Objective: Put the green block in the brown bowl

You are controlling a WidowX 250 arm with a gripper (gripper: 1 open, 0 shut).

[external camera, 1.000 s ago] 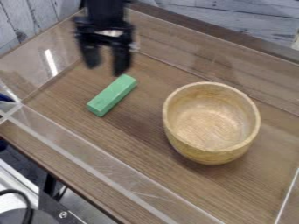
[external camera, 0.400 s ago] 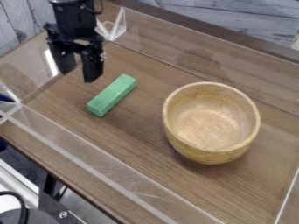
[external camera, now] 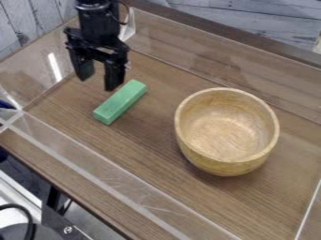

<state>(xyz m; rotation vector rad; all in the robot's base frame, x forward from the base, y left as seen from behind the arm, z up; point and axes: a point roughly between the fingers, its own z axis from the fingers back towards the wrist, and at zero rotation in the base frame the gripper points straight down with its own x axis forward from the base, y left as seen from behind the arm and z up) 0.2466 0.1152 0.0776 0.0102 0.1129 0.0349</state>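
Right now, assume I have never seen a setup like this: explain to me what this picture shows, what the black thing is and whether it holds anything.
This is a single view from a camera placed above and in front of a wooden table with clear low walls around it. The black thing at the top left is the end of a robot arm; its two-fingered gripper points down, with the fingers apart and nothing between them. Just below it in the picture, the green block lies flat on the wood. To the right stands the brown bowl, round, wooden and empty. So nothing is held: the block is not yet in the bowl.

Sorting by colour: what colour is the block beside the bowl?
Solid bright green; the block shows clearly in the camera view.
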